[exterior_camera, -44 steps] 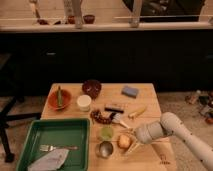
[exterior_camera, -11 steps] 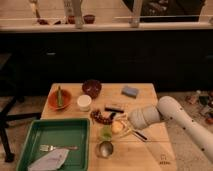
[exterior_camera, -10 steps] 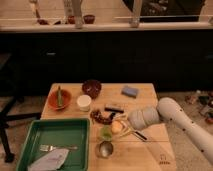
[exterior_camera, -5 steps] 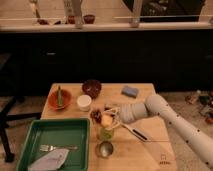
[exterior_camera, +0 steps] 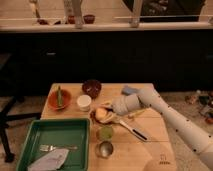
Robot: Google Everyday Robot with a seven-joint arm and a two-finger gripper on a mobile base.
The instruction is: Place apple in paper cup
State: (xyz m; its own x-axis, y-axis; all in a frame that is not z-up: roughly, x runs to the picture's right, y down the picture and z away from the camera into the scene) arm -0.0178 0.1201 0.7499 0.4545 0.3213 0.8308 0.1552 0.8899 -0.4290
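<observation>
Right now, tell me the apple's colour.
Yellow-orange, camera view; the gripper holds the apple beside the paper cup.

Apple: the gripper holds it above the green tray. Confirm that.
Not right. The gripper does hold the apple, but over the wooden table, just beside the paper cup, not above the green tray. The camera view shows this.

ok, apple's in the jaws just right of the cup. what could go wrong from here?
1. The gripper, shut on the apple, sits close beside the cup; a sideways move without lifting could tip the cup.
2. The apple looks nearly as wide as the cup's mouth, so an off-centre release may bounce off the rim and roll.
3. The dark bowl stands just behind the cup; the apple could land there instead.
</observation>
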